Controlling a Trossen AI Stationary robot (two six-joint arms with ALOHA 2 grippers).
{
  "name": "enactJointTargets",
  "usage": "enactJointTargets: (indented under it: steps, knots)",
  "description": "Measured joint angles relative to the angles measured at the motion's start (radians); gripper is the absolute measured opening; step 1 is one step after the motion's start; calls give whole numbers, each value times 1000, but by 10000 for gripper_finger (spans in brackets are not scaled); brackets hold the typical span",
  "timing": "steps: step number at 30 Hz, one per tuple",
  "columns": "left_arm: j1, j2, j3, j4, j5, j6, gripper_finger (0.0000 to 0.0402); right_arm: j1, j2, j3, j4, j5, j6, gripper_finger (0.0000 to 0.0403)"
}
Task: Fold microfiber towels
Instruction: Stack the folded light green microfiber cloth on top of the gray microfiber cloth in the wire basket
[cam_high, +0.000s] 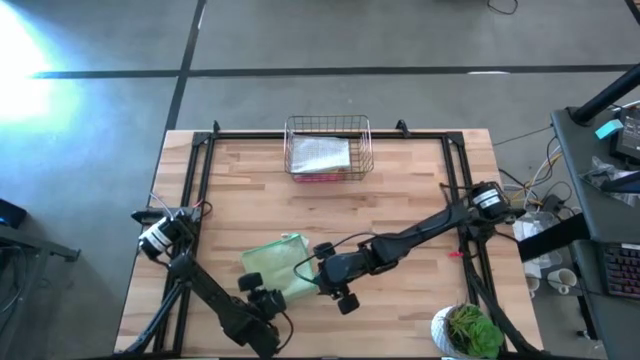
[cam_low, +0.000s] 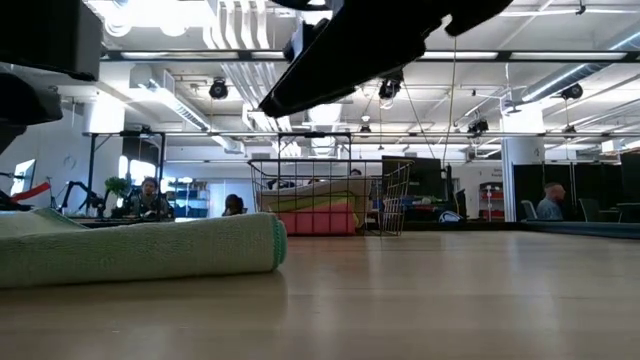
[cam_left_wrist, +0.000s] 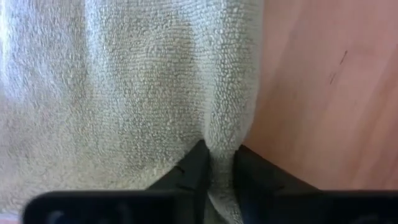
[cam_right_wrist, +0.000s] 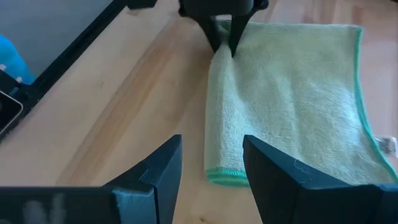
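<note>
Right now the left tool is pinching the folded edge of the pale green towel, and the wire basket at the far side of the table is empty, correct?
Not quite. The left tool does pinch the pale green towel, but the wire basket is not empty: the high view shows folded cloths inside it.

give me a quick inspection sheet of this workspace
surface: wooden table, bare planks over most of it
job's things: pale green towel folded near the front edge; more folded towels in the wire basket at the back
clutter: potted plant at the front right corner
grippers: left pincer pinching the towel's folded edge; right pincer open, just off the towel's end
cables: loose leads off the table's right side
surroundings: open workshop, seated people far behind
</note>
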Motion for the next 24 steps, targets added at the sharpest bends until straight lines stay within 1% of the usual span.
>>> enactJointTargets:
  steps: [3, 4, 10, 17, 21, 24]
  knots:
    - [8, -3, 1, 10, -4, 42, 14, -4, 42, 25, 5, -6, -7, 162]
    - [10, -3, 2, 13, -4, 46, 9, -6, 59, 34, 7, -8, -9, 162]
    - [31, -4, 4, 23, -5, 48, 12, -11, 160, 107, -4, -16, -8, 162]
    - [36, -6, 17, 39, -2, 47, 12, -12, 257, 213, -164, -10, -2, 162]
    - [36, -7, 34, 39, 0, 48, 12, -13, 297, 257, -230, 66, 3, 162]
    - [36, -12, 38, 38, 11, 48, 12, -13, 316, 286, -247, 91, 4, 162]
